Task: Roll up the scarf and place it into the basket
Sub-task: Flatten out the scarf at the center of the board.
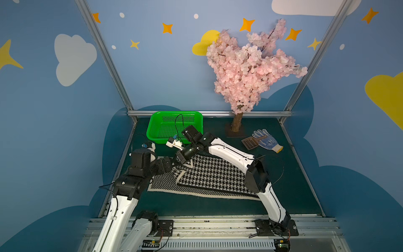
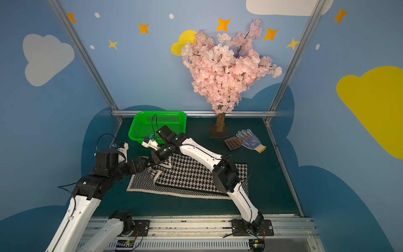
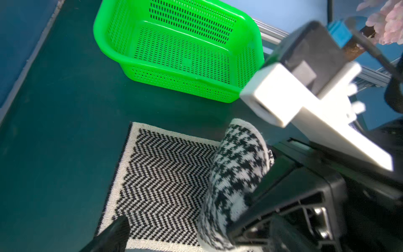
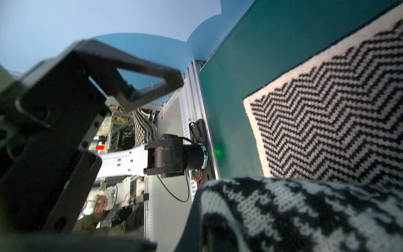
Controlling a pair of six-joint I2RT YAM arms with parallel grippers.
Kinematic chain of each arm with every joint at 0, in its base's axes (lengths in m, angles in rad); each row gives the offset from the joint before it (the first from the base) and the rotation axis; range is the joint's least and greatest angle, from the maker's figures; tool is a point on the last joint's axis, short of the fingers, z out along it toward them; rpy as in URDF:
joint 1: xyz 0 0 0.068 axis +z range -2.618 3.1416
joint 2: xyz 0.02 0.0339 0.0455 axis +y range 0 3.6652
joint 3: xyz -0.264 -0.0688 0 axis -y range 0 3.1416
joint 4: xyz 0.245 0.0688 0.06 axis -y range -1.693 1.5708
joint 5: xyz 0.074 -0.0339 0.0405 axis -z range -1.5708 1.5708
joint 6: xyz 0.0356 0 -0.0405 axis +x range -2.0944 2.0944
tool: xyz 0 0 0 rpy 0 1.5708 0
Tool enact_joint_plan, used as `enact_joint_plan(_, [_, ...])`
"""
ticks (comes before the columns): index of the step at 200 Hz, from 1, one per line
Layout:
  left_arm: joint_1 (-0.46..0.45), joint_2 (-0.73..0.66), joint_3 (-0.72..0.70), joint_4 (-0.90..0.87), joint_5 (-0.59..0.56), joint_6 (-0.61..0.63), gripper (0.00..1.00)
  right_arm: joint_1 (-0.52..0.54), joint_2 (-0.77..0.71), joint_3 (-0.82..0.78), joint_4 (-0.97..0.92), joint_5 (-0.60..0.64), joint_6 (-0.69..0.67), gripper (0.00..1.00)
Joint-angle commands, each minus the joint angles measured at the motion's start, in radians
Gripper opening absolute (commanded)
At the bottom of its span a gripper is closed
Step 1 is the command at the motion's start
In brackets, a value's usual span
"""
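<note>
1. The scarf (image 1: 209, 174) lies spread on the desk (image 1: 290, 185), at the front and middle, partly under the right arm. Its houndstooth side is folded over the zigzag side, and cream edging runs along the front edge.
2. The right hand (image 1: 178, 160) is clamped tight on a fold of the scarf at its rear left end. In the left wrist view this houndstooth fold stands raised above the flat zigzag part.
3. The left hand (image 1: 170, 164) is spread wide and grips nothing. It sits low at the same end of the scarf, just beside the right hand. One of its fingers (image 3: 113, 233) shows over the zigzag part; whether it touches the cloth cannot be told.
4. The green basket (image 1: 176, 113) stands on the desk at the rear left, beyond the scarf and apart from it. In both top views the right wrist partly covers its front wall.
5. A dotted glove (image 1: 267, 140) lies at the rear right. A brown scoop (image 1: 248, 144) lies just beside it, its handle resting on the glove.
6. A pink blossom tree (image 1: 250, 65) stands at the rear, between the basket and the glove.
</note>
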Motion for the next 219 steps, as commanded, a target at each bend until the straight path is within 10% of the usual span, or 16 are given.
enact_joint_plan(1, [0.01, -0.025, 0.038, -0.04, -0.085, 0.018, 1.0, -0.006, -0.055, 0.027, -0.169, -0.049, -0.139, 0.04])
enact_joint_plan(219, [0.104, 0.046, 0.042, 0.017, -0.047, -0.015, 1.0, -0.046, -0.338, 0.278, -0.682, -0.065, -0.423, 0.0])
